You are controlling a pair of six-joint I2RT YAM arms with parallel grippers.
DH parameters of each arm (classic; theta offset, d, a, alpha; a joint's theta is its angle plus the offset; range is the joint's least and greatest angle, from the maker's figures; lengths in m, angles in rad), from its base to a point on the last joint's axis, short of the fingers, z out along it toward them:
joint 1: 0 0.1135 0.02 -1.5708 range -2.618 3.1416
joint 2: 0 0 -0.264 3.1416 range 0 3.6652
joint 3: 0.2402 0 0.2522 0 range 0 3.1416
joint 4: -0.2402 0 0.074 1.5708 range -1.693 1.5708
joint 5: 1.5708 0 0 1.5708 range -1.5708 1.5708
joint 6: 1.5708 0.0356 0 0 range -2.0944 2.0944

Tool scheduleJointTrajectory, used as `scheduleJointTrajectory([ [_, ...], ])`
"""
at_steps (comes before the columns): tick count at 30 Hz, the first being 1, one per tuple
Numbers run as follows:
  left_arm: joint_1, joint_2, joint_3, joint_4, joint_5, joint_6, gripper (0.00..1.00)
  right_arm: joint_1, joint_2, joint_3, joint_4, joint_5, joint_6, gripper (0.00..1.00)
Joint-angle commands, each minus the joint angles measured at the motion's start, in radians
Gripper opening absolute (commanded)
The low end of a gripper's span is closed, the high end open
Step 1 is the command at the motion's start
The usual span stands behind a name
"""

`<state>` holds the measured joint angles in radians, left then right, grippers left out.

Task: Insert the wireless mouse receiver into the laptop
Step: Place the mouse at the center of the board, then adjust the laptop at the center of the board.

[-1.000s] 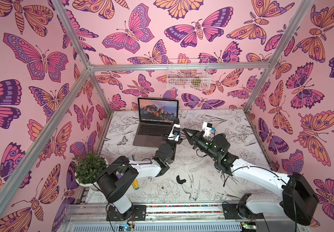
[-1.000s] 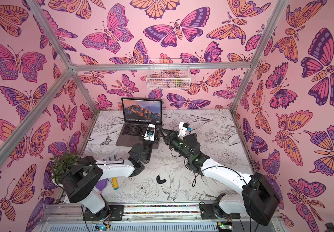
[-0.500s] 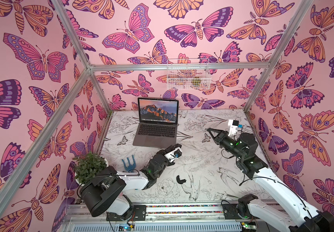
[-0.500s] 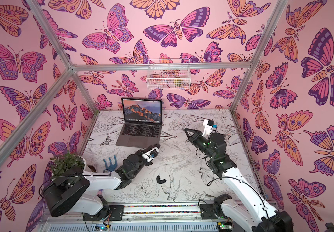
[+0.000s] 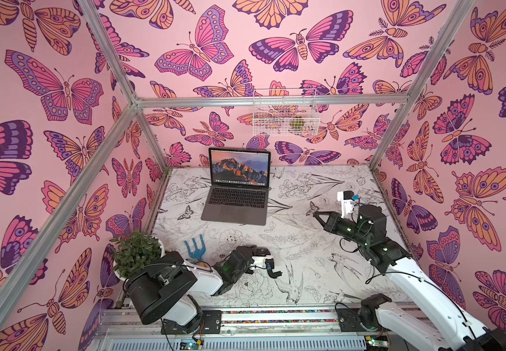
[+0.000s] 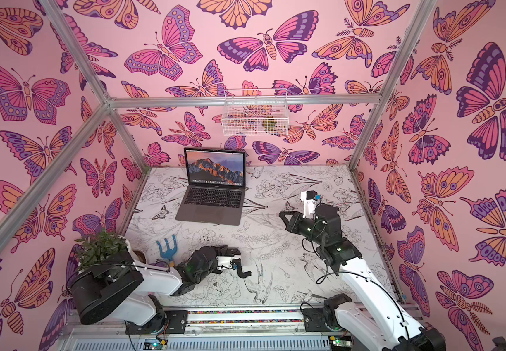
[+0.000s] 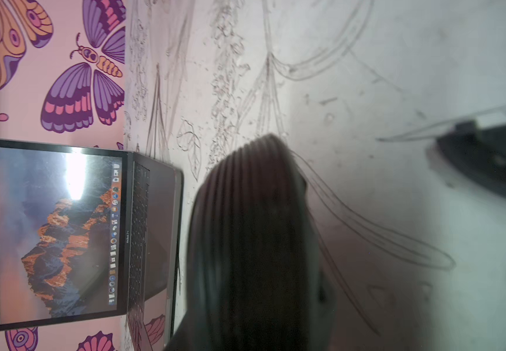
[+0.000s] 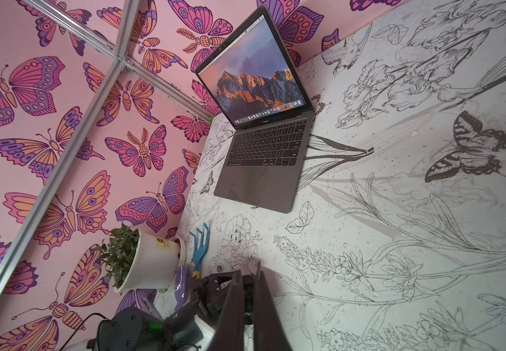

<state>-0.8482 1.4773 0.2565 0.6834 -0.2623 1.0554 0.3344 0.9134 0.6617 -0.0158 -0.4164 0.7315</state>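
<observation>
**A:** How far along are we?

**B:** Around the middle, I'd judge; the receiver still has to go into the laptop. The laptop (image 5: 235, 209) stands open at the back of the worktop (image 5: 300, 194), screen lit, and neither arm is at it.

**A:** And the receiver?

**B:** I can't pick it out for certain. In the right wrist view a tiny dark nub (image 8: 313, 121) sits on the laptop's right edge by the hinge. It's too small to say what it is. I see nothing like it loose on the worktop.

**A:** Pincers?

**B:** The right pincer (image 5: 316, 214) is closed with nothing visible between its tips. It hangs over the right side of the worktop, well apart from the laptop. The left pincer (image 5: 263, 252) is low at the front, just beside the cover piece (image 5: 274, 272). I cannot tell whether it's apart or together, because its wrist view is blurred.

**A:** What differs from a second ago?

**B:** Then both pincers were close together high in the air, in front of the laptop. Half a second ago they were backing off, and now both are clear of it. The laptop and cover piece haven't shifted. The blue rake (image 5: 195, 247), hidden under the left arm then, now shows.
</observation>
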Motion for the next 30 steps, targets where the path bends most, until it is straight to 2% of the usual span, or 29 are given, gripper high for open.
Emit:
scheduleJointTrajectory([
  [1, -0.015, -0.025, -0.013, -0.089, -0.016, 0.048, 0.5, -0.005, 0.022, 0.003, 0.001, -0.025, -0.041, 0.0],
  [6, -0.043, -0.116, -0.024, -0.188, -0.054, 0.028, 0.65, -0.005, 0.055, 0.012, 0.02, -0.039, -0.045, 0.0],
  [8, -0.061, -0.192, -0.015, -0.297, -0.082, 0.011, 0.72, -0.005, 0.066, 0.016, 0.024, -0.041, -0.054, 0.0],
  [12, -0.093, -0.443, -0.005, -0.516, -0.169, -0.025, 0.88, -0.003, 0.088, 0.02, 0.038, -0.044, -0.074, 0.0],
  [13, -0.094, -0.51, 0.007, -0.579, -0.184, -0.065, 0.98, -0.003, 0.098, 0.019, 0.048, -0.046, -0.076, 0.0],
  [15, -0.072, -0.622, 0.06, -0.699, -0.179, -0.201, 1.0, -0.001, 0.12, 0.015, 0.08, -0.051, -0.072, 0.0],
  [18, 0.031, -0.699, 0.189, -0.777, -0.098, -0.543, 1.0, 0.009, 0.161, 0.013, 0.134, -0.052, -0.059, 0.0],
  [20, 0.092, -0.663, 0.222, -0.667, -0.083, -0.741, 1.0, 0.022, 0.192, 0.015, 0.162, -0.034, -0.055, 0.0],
  [22, 0.147, -0.575, 0.243, -0.524, -0.148, -0.965, 1.0, 0.033, 0.225, 0.023, 0.186, -0.026, -0.051, 0.0],
  [23, 0.19, -0.517, 0.278, -0.514, -0.131, -1.104, 0.99, 0.04, 0.242, 0.029, 0.197, -0.021, -0.047, 0.0],
  [25, 0.301, -0.394, 0.381, -0.584, -0.035, -1.288, 1.0, 0.05, 0.269, 0.042, 0.214, -0.014, -0.037, 0.0],
  [27, 0.395, -0.251, 0.505, -0.675, 0.042, -1.363, 1.0, 0.059, 0.293, 0.056, 0.223, -0.013, -0.031, 0.0],
  [30, 0.492, -0.048, 0.644, -0.714, 0.035, -1.417, 1.0, 0.071, 0.314, 0.073, 0.221, -0.009, -0.029, 0.0],
])
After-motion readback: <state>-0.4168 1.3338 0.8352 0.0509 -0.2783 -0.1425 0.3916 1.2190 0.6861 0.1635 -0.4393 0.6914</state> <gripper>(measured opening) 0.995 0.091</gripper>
